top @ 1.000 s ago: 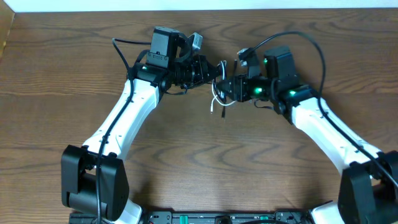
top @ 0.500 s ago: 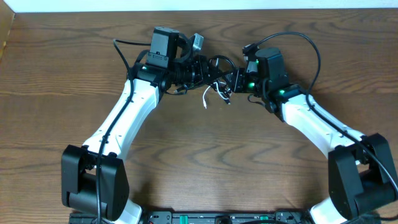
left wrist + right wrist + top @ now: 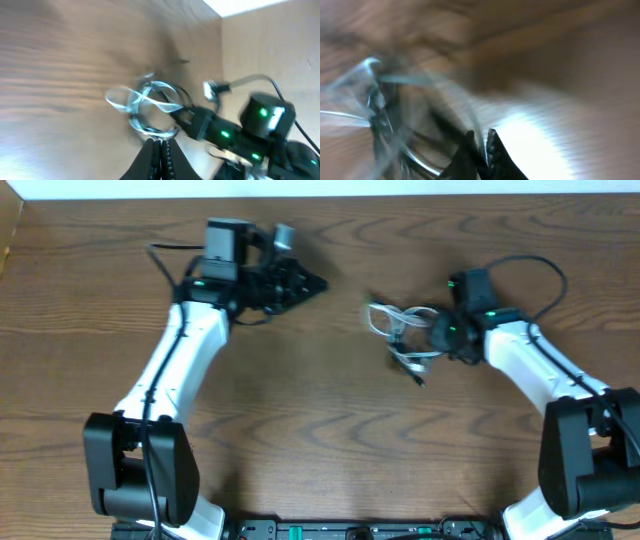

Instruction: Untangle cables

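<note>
Tangled cables (image 3: pixel 398 332) on table (image 3: pixel 300 410), right gripper (image 3: pixel 430 337) shut, prob. pinching them, left gripper (image 3: pixel 317 283) shut, empty

A robotics lab, seemingly: two white arms (image 3: pixel 175 370) mounted at a wood-grain table (image 3: pixel 300 440).

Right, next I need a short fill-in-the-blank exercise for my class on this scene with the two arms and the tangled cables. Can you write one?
1. The pincer gripping the cables belongs to the ____ arm.
2. The left pincer is ____ and holds no cable.
3. The bundle is one black cord tangled with a ____ one.
4. The table has a brown ____ grain.

Missing words: right; shut; white; wood.
</note>
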### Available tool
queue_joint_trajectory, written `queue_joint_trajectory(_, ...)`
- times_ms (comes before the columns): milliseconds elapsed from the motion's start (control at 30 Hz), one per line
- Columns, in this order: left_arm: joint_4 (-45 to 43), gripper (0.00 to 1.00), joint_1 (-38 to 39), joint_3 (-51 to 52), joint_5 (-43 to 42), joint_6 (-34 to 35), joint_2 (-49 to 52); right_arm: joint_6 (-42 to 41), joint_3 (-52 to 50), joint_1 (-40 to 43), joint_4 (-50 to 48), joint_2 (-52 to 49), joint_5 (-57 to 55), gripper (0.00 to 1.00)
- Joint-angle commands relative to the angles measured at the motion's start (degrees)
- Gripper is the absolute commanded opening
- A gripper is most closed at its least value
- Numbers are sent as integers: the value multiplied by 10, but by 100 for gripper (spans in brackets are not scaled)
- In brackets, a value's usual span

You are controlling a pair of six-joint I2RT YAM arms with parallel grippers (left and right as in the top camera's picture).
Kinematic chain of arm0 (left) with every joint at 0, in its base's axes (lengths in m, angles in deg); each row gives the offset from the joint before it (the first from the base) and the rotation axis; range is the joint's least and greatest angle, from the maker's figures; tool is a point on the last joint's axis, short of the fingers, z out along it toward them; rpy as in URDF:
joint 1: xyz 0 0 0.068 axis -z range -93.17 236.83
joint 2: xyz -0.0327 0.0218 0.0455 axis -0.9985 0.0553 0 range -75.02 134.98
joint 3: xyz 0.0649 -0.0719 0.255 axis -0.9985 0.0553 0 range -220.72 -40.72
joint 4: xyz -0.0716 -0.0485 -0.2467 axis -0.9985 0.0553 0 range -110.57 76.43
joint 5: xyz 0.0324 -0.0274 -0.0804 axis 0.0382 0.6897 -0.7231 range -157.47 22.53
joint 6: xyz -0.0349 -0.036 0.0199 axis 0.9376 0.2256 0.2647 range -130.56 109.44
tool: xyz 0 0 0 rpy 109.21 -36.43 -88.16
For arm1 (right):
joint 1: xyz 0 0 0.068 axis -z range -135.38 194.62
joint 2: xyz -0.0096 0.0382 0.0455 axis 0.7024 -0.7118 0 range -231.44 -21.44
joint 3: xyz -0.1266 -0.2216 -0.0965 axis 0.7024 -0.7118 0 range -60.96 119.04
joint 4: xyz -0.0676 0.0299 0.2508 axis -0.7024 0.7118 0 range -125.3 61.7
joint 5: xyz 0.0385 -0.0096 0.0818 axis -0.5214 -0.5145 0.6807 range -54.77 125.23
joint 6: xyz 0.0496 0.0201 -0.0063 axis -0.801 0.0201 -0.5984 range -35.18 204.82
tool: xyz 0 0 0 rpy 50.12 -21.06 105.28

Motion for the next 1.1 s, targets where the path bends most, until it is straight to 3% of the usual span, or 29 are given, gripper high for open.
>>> queue_joint_trajectory(0, 10, 7, -28, -6, 44, -41, -2, 48, -3, 9, 24, -8, -9, 1)
queue_joint_trajectory(100, 43, 7, -44, -6, 85, -73, -2, 97, -2, 9, 33, -6, 56, 1)
queue_joint_trajectory(233, 73, 7, -38, -6, 84, -101, -2, 252, 23, 7, 16, 10, 318, 1)
queue_joint_trajectory(333, 72, 8, -23, -6, 41, -133, -2, 318, 69, 9, 16, 38, 460, 1)
queue_joint_trajectory(367, 68, 12, -17, -6, 20, -141, -2, 331, 85, 9, 16, 49, 494, 1)
queue_joint_trajectory(633, 46, 59, -5, -6, 11, -146, -1, 340, 110, 9, 14, 77, 566, 1)
queue_joint_trajectory(733, 27, 64, 3, -6, 11, -146, 3, 339, 110, 9, -2, 77, 629, 1)
queue_joint_trajectory(1067, -64, 64, 64, -6, 2, -135, 52, 342, 110, 22, -12, 77, 734, 1)
